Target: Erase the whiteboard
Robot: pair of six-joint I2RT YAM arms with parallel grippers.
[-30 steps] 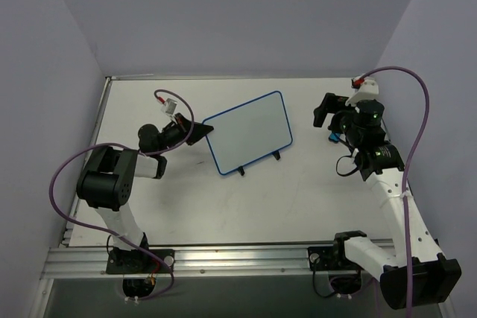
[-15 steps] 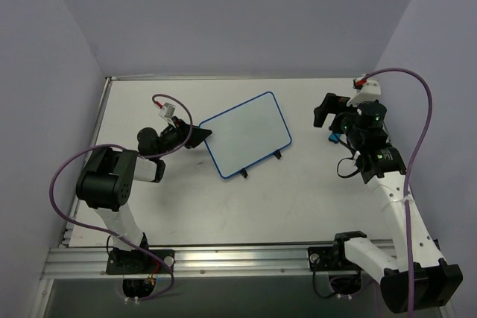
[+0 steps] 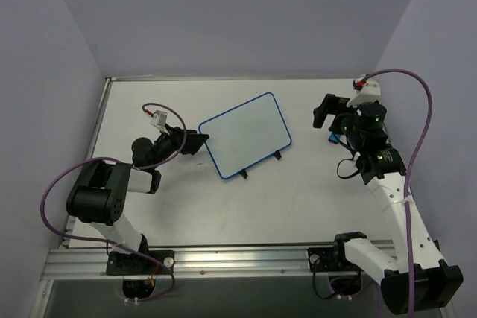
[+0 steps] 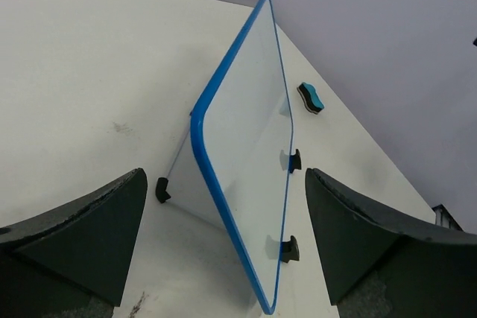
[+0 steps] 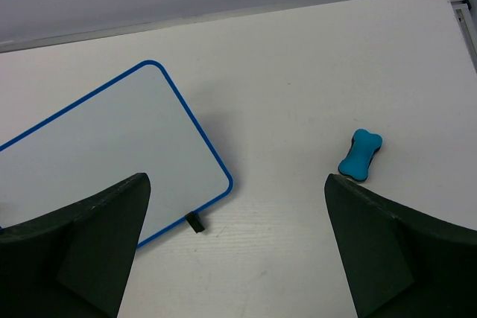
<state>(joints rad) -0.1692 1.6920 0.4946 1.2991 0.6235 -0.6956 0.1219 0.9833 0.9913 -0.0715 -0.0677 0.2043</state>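
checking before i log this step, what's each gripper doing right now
Left gripper: open, holding nothing, close to the whiteboard's corner.
Right gripper: open, holding nothing.

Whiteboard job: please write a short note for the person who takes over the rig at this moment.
Left gripper: open, empty, pointing at the left edge of the whiteboard, not gripping it.
Right gripper: open, empty, hovers near the blue eraser.
The whiteboard stands tilted in the middle of the table; the eraser lies on the table to its right, apart from it.
Done: no writing shows on the board's face.
Left: probably nothing to wipe; check the face, then pull both arms back.
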